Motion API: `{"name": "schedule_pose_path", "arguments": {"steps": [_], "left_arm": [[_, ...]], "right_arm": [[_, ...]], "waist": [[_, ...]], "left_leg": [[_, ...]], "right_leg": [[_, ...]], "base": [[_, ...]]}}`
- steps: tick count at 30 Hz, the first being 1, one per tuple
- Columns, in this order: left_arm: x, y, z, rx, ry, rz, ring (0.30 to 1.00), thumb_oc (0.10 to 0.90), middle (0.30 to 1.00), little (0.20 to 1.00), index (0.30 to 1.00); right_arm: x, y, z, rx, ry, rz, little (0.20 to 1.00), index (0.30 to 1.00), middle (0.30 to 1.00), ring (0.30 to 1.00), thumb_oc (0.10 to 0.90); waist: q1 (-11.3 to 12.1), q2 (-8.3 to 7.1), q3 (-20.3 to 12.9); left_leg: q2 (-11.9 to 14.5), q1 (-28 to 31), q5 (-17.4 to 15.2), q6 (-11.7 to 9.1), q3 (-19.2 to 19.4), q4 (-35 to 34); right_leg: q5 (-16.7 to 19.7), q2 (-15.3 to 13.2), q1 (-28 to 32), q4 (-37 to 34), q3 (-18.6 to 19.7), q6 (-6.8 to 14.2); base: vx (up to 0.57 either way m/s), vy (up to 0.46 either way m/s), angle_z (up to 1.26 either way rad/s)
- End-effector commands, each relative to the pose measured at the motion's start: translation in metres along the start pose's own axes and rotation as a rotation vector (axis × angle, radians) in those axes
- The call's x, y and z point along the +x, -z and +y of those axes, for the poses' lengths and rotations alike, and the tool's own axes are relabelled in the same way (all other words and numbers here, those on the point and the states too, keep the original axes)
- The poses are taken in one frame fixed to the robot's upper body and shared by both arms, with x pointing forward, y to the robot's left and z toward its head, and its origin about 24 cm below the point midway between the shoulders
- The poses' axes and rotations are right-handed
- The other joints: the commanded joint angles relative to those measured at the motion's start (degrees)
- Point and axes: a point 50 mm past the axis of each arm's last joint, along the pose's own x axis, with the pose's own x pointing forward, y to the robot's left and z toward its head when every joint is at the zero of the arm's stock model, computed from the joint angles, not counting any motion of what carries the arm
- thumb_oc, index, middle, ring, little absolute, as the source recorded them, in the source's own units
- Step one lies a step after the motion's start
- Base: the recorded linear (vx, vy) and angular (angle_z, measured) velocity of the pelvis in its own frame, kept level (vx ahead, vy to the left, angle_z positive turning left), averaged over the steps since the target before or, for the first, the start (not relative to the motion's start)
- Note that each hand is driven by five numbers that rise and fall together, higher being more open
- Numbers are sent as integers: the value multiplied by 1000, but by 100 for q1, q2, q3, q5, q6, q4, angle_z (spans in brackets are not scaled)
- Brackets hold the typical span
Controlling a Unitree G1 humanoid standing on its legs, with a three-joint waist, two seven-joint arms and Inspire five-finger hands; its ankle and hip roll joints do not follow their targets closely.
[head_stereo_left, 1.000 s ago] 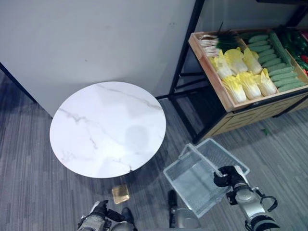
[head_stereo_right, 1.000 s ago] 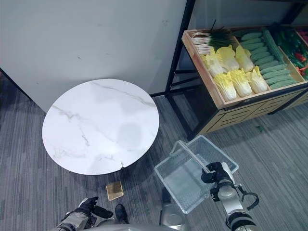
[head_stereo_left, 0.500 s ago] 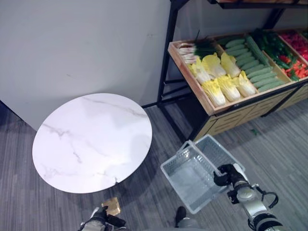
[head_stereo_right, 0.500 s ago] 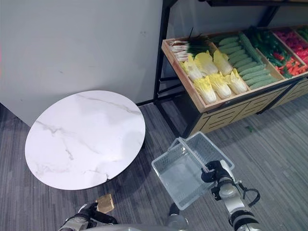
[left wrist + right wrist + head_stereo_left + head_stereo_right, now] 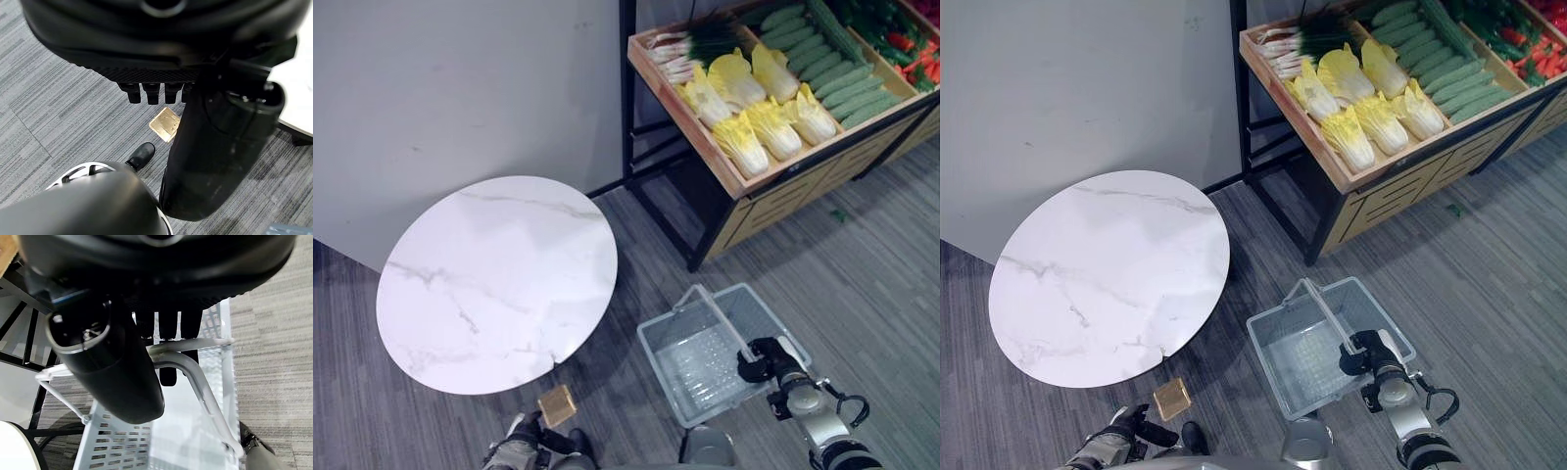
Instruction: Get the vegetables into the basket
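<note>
your left hand [image 5: 521, 448] low over floor, fingers spread open, holding nothing. marble table [image 5: 489, 279] just ahead. your right hand [image 5: 766, 358] wrapped round basket [image 5: 683, 370] handle. vegetables [image 5: 759, 108] sit in shelf crate, far right, well apart from basket.

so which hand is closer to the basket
Right. The right hand is curled round the basket handle, carrying it. The left hand hangs low on the robot's left, apart from the basket, near the brass floor plate.

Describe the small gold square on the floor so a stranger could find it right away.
Start at the round white marble table. Just below its near edge, on the grey carpet, lies a small gold square. It is flat and shiny, unlike the pale plastic basket further right.
</note>
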Motion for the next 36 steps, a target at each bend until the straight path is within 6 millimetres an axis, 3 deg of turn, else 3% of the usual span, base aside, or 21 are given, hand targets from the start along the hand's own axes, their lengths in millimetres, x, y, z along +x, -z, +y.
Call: {"name": "schedule_pose_path", "arguments": {"steps": [1, 7, 10, 13, 14, 15, 16, 19, 27, 36], "left_arm": [[1, 13, 10, 43, -41, 50, 1000, 900, 1000, 1000, 1000], [1, 7, 5, 21, -38, 38, 1000, 900, 1000, 1000, 1000], [1, 4, 7, -25, -54, 32, 1000, 900, 1000, 1000, 1000], [1, -4, 9, -34, -63, 8, 1000, 900, 1000, 1000, 1000], [2, -10, 8, -49, -64, -10, 1000, 900, 1000, 1000, 1000], [2, -10, 9, -49, -64, -10, 1000, 900, 1000, 1000, 1000], [1, -16, 6, -52, -60, -29, 1000, 900, 1000, 1000, 1000], [2, -16, 7, -54, -59, -31, 1000, 900, 1000, 1000, 1000], [2, -9, 15, -39, -78, -22, 1000, 900, 1000, 1000, 1000], [2, -12, 30, -30, -120, -39, 1000, 900, 1000, 1000, 1000]], "right_arm": [[3, -57, -24, -37, 89, -246, 300, 300, 300, 300, 400], [1, -53, -19, -20, 79, -247, 300, 300, 300, 300, 400], [0, -45, -12, -32, 52, -226, 300, 300, 300, 300, 400], [0, -41, -9, -42, 38, -216, 300, 300, 300, 300, 400], [-1, -42, -9, -32, 36, -223, 300, 300, 300, 300, 400], [-1, -42, -10, -32, 36, -223, 300, 300, 300, 300, 400], [-1, -42, -10, -33, 36, -231, 300, 300, 300, 300, 400], [-1, -45, -8, -31, 27, -243, 300, 300, 300, 300, 400], [-1, -51, 4, -58, -20, -255, 300, 300, 300, 300, 400], [4, -65, 14, -67, -44, -276, 300, 300, 300, 300, 400]], "waist": [[-49, -325, -151], [-143, -159, -127], [-99, -285, -18], [-22, -386, 88], [60, -403, 126], [53, -408, 113], [134, -456, 164], [133, -507, 182], [251, -655, 246], [249, -810, 344]], "left_leg": [[-28, 191, -252, -135, -271, 3], [322, 80, -32, -353, -348, 23], [517, -147, -45, -423, -500, 794], [455, -312, 37, -424, -851, 922], [187, -532, -21, -317, -1266, 545], [177, -553, -1, -311, -1272, 536], [52, -929, 170, -303, -1642, 395], [-7, -971, 75, -248, -1750, 533], [-198, -885, -309, 5, -1386, 808], [-464, -800, -721, 285, -991, 1093]], "right_leg": [[-246, -8, -124, 314, 150, 291], [-572, 324, -103, 397, 112, 79], [-695, 474, 84, 356, 85, -79], [-733, 528, 172, 315, 89, -110], [-751, 507, 251, 273, 153, -57], [-740, 498, 231, 272, 146, -56], [-709, 457, 265, 265, 219, -25], [-738, 434, 221, 333, 366, -20], [-608, 200, 73, 385, 851, 118], [-210, -33, -262, 430, 1380, 386]], "base": [[12, -112, -6], [16, -163, 0], [30, -205, 0], [35, -92, -3], [56, 0, -6], [92, 54, -3], [65, 62, 3], [44, 69, -4], [14, 154, -54], [-8, 134, -30]]}}
